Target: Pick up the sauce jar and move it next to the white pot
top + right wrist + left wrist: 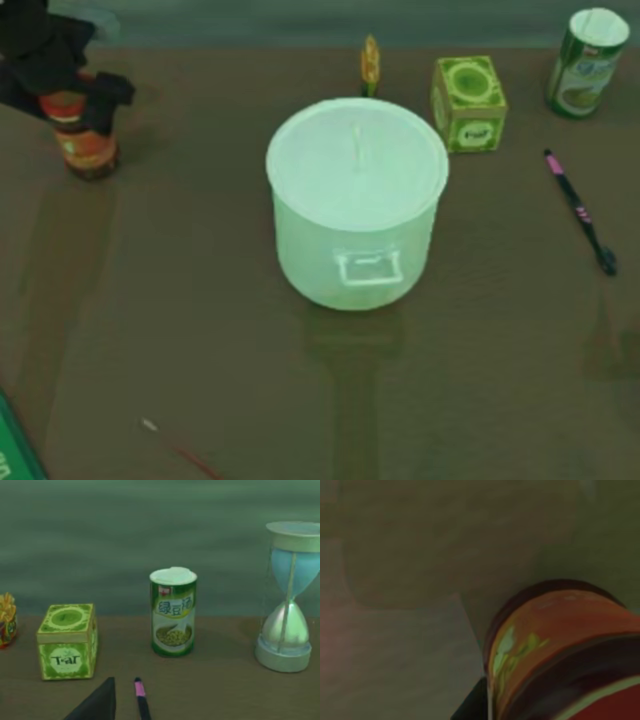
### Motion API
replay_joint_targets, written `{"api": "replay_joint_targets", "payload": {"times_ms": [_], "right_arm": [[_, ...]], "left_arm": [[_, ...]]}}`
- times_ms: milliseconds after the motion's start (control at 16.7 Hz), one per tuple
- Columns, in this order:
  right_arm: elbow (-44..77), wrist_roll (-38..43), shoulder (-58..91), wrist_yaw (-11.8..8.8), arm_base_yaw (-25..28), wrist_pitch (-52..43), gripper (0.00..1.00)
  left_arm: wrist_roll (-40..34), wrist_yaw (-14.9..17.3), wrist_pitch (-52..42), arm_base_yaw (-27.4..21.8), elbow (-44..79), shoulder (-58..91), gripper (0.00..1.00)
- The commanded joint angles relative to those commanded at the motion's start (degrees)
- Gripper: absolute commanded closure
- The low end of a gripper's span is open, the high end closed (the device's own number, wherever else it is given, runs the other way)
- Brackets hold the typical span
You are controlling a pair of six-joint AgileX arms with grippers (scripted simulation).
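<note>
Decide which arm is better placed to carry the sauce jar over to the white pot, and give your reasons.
The left. Its gripper is already at the sauce jar at the table's far left, the jar in the lower right corner of the left wrist view. The right arm is out of the top view. The white pot stands mid-table.

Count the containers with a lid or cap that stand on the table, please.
3. The large white lidded pot stands mid-table. The small red-lidded sauce jar stands far left under the left tool. The green-and-white capped can stands far right. Others may be hidden.
</note>
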Motion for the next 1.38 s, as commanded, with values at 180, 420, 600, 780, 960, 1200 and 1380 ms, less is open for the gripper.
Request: {"api": "replay_joint_targets", "payload": {"times_ms": [180,420,600,780,960,1200,1380], "right_arm": [[0.0,0.0,0.0,0.0,0.0,0.0,0.0],[0.0,0.0,0.0,0.0,0.0,0.0,0.0],[0.0,0.0,0.0,0.0,0.0,0.0,0.0],[0.0,0.0,0.0,0.0,0.0,0.0,0.0],[0.0,0.0,0.0,0.0,0.0,0.0,0.0],[0.0,0.0,0.0,0.0,0.0,0.0,0.0],[0.0,0.0,0.0,0.0,0.0,0.0,0.0]], "left_arm": [[0.0,0.0,0.0,0.0,0.0,0.0,0.75],[0.0,0.0,0.0,0.0,0.0,0.0,1.0],[0.0,0.0,0.0,0.0,0.0,0.0,1.0],[0.0,0.0,0.0,0.0,0.0,0.0,1.0],[0.09,-0.04,0.0,0.04,-0.13,-0.14,1.0],[0.14,-0.22,-0.05,0.31,-6.54,-6.62,1.0],[0.21,-0.28,-0.21,0.66,-15.3,-15.71,1.0]]}}
